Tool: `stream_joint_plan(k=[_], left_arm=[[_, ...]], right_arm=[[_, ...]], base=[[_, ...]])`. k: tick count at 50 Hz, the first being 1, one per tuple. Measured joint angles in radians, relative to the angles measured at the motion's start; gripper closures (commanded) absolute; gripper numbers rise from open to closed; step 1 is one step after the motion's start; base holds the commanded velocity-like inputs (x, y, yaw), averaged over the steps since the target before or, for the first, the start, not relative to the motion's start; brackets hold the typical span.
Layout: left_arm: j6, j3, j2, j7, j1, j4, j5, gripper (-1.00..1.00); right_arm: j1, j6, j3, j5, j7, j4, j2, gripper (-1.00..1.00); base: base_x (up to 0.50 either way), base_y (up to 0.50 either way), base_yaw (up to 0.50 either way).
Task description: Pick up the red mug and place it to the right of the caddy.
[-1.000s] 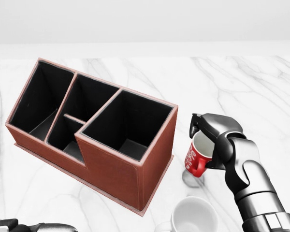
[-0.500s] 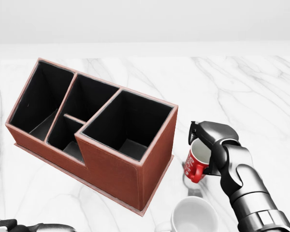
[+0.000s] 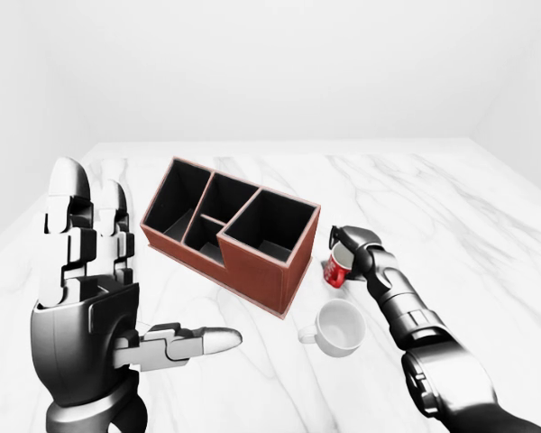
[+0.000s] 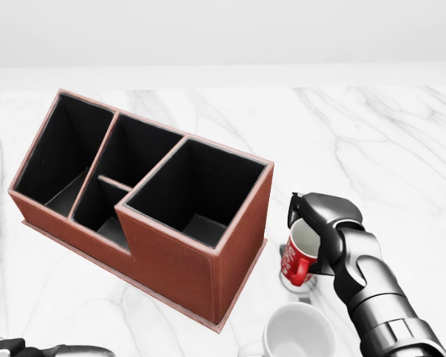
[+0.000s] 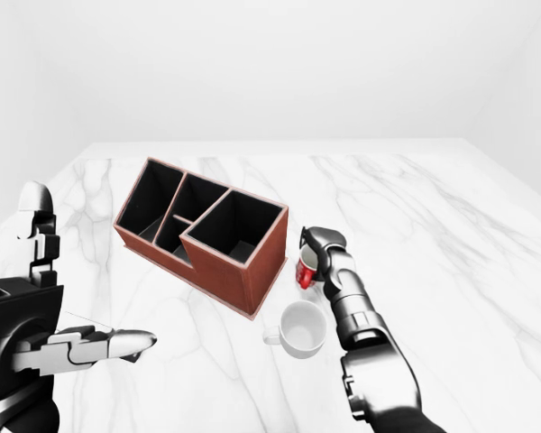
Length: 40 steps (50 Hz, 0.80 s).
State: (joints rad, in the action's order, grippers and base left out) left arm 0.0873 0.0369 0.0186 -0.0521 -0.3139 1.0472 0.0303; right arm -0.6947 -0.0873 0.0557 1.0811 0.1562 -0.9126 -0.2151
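Note:
The red mug (image 4: pixel 297 259) stands upright, slightly tilted, just right of the brown caddy (image 4: pixel 171 253), close to its tall end. My right hand (image 4: pixel 309 236) is shut on the red mug, with fingers over the rim and the thumb behind it. Whether the mug's base rests on the marble I cannot tell; it is at or just above it. My left hand (image 3: pixel 117 307) is held up at the left of the left-eye view, open with fingers straight and close together, holding nothing and well away from the caddy.
A white mug (image 4: pixel 299 332) sits on the marble table (image 4: pixel 386 134) directly below the red mug in the head view, near the bottom edge. The caddy has several black open compartments. The table's right side stretches away bare.
My right hand has carried the red mug down and slightly left, closer to the table and the caddy. The caddy and white mug have not moved.

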Motion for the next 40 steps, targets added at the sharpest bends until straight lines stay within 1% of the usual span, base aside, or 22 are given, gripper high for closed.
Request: stream_joint_plan(k=[14, 31, 32, 33, 35, 36, 37, 40], left_arm=[[0.000, 0.003, 0.002, -0.003, -0.005, 0.000, -0.004, -1.00], [0.000, 0.008, 0.003, -0.007, -0.006, 0.000, -0.007, -1.00], [0.000, 0.008, 0.003, -0.007, -0.005, 0.000, -0.007, -1.00], [0.000, 0.009, 0.003, -0.008, -0.005, 0.000, -0.007, -1.00], [0.000, 0.010, 0.003, -0.008, -0.005, 0.000, -0.008, -1.00], [0.000, 0.010, 0.004, -0.008, -0.005, 0.000, -0.008, -1.00], [0.000, 0.010, 0.004, -0.008, -0.005, 0.000, -0.008, -1.00], [0.000, 0.011, 0.004, -0.009, -0.005, 0.000, -0.008, -1.00]], right_arm=[[-0.017, 0.000, 0.007, -0.018, -0.033, -0.056, 0.008, 1.00], [-0.023, 0.000, 0.015, -0.027, -0.044, -0.090, 0.011, 1.00], [-0.023, 0.000, 0.015, -0.027, -0.045, -0.092, 0.011, 0.67], [-0.023, 0.000, 0.015, -0.028, -0.047, -0.093, 0.011, 0.51], [-0.024, 0.000, 0.016, -0.029, -0.050, -0.096, 0.011, 0.00], [-0.024, 0.000, 0.017, -0.030, -0.051, -0.097, 0.011, -0.47], [-0.024, 0.000, 0.018, -0.030, -0.049, -0.099, 0.012, -1.00], [-0.024, 0.000, 0.018, -0.027, -0.051, -0.099, 0.012, -1.00]], base=[[0.00, 0.00, 0.00], [0.00, 0.00, 0.00], [0.00, 0.00, 0.00], [0.00, 0.00, 0.00], [0.00, 0.00, 0.00], [0.00, 0.00, 0.00], [0.00, 0.00, 0.00], [0.00, 0.00, 0.00]])
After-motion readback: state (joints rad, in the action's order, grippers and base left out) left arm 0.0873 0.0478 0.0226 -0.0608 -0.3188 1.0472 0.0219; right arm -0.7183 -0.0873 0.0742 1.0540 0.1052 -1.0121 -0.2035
